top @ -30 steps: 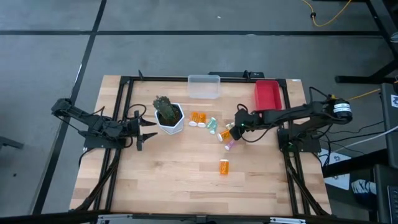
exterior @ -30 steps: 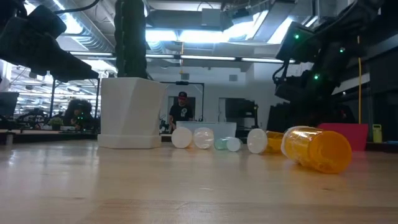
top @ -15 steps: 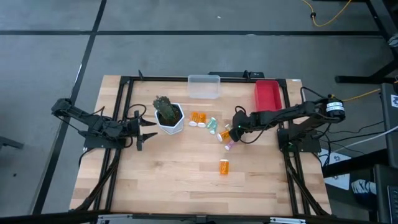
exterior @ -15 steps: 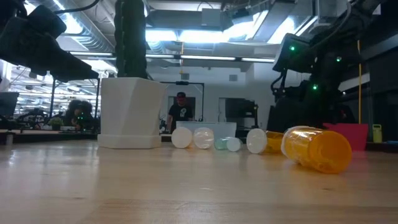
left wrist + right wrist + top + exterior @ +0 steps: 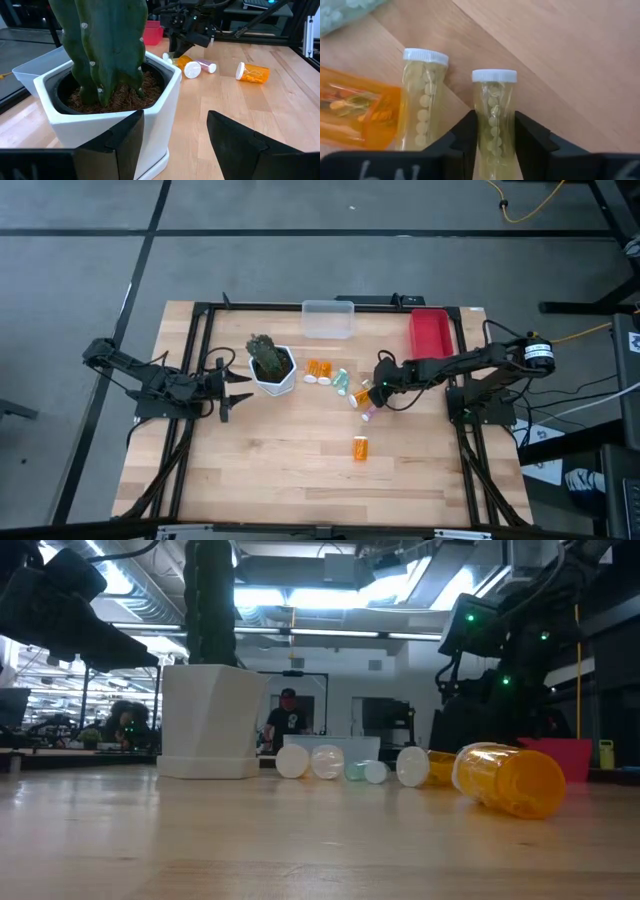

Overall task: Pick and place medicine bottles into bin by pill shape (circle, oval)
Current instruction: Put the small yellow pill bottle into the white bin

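Several small medicine bottles lie on their sides mid-table: orange ones [image 5: 318, 368] [image 5: 360, 447], a teal one [image 5: 341, 381] and a pink one [image 5: 368, 413]. My right gripper [image 5: 372, 392] reaches down into this cluster. It is shut on a pale yellow-green bottle [image 5: 494, 107] with a white cap. A twin bottle [image 5: 422, 95] and an orange one [image 5: 355, 117] lie right beside it. My left gripper [image 5: 236, 383] waits open at the table's left, next to the white plant pot [image 5: 272, 368]. My right gripper pinches the yellow-green bottle's body [image 5: 494, 137] between its two fingers [image 5: 467, 132], on the half away from the cap. The fingers slant down from the table's right side, one on each side of the cylinder. The bottle lies on its side on the table.
A clear bin [image 5: 328, 319] stands at the far edge and a red bin [image 5: 431, 332] at the far right. The potted cactus [image 5: 107, 55] stands just in front of my left gripper. Bare wood lies toward the near edge around the lone orange bottle [image 5: 510, 778].
My right arm has leaned a little lower over the cluster of bottles, then kept still. No bottle has visibly moved.
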`<action>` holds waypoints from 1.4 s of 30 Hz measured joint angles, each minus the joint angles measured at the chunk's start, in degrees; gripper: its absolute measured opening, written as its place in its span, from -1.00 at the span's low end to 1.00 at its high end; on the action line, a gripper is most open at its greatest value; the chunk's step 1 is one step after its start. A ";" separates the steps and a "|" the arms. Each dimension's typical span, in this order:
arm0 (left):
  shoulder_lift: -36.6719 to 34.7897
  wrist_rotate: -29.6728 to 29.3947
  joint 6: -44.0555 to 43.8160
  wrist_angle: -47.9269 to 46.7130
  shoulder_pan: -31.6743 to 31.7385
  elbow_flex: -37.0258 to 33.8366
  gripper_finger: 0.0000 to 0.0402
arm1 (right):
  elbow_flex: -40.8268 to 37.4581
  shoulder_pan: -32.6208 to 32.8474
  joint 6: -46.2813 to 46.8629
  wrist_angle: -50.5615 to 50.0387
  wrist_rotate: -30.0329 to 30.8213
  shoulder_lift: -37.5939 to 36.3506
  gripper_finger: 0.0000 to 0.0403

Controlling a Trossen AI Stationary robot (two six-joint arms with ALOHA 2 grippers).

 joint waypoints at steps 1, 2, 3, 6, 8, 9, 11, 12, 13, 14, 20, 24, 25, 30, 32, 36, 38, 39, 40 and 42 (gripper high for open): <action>-0.01 0.00 0.00 -0.01 0.00 0.02 0.05 | 0.00 0.00 0.00 0.04 0.06 0.01 -0.48; -0.02 0.01 0.00 -0.02 0.00 0.00 0.05 | -0.01 0.00 -0.07 0.05 0.08 0.01 -0.48; 0.00 0.00 0.00 -0.01 -0.02 0.00 0.05 | -0.02 0.00 -0.14 0.07 0.22 0.00 -0.48; -0.02 0.01 0.00 0.00 0.00 0.02 0.05 | -0.10 0.00 -1.28 -0.01 0.81 -0.36 -0.47; -0.02 0.02 0.00 -0.02 0.00 0.00 0.05 | -0.22 -0.05 -2.48 -0.44 1.34 -1.27 -0.47; -0.02 0.01 0.00 -0.02 0.00 0.01 0.05 | -0.31 -0.11 -2.94 -0.80 1.65 -2.01 -0.48; -0.02 0.02 0.00 -0.02 0.00 0.00 0.05 | 0.17 -0.11 -3.15 -1.45 3.23 -3.56 -0.50; -0.02 0.00 0.00 -0.02 0.00 0.02 0.05 | 0.64 -0.11 -3.17 -2.46 4.27 -4.39 -0.50; 0.00 0.02 0.00 -0.02 0.00 0.01 0.05 | 1.20 -0.09 -3.19 -3.65 5.35 -5.19 -0.51; -0.01 0.01 0.00 -0.01 0.00 0.01 0.05 | 1.85 -0.07 -3.21 -5.05 6.49 -6.02 -0.51; -0.02 0.00 0.00 0.03 0.00 0.01 0.05 | 7.54 -0.07 -4.65 -14.44 14.13 -10.88 -0.50; 0.00 0.00 0.00 0.44 0.00 0.00 0.05 | 11.87 -0.07 -6.29 -19.81 19.40 -13.67 -0.51; -0.01 0.00 -0.01 0.53 0.00 0.00 0.05 | 12.83 -0.07 -6.39 -21.22 20.97 -14.25 -0.50; -0.02 0.00 -3.52 3.12 0.00 0.00 0.05 | 16.78 -0.64 -6.75 -25.88 27.31 -16.50 -0.49; -0.01 -0.07 -4.55 4.20 0.00 0.00 0.05 | 17.49 -1.44 -8.29 -25.41 27.69 -17.02 -0.49; 0.00 -3.62 -4.51 7.20 0.00 0.00 0.05 | 18.09 -3.74 -12.30 -22.10 27.13 -17.30 -0.49; 0.00 -7.01 -4.52 9.47 0.00 0.00 0.05 | 18.10 -5.18 -14.67 -20.25 25.43 -17.29 -0.49; 0.00 -8.52 -4.52 10.72 0.00 0.00 0.05 | 18.10 -5.92 -15.45 -19.06 24.34 -17.29 -0.49; 0.00 -9.64 -4.52 11.95 0.00 0.00 0.05 | 18.10 -6.62 -16.41 -18.29 23.47 -17.29 -0.49; 0.00 -10.68 -4.52 14.51 0.00 0.00 0.05 | 18.10 -7.88 -17.44 -17.06 22.41 -17.29 -0.49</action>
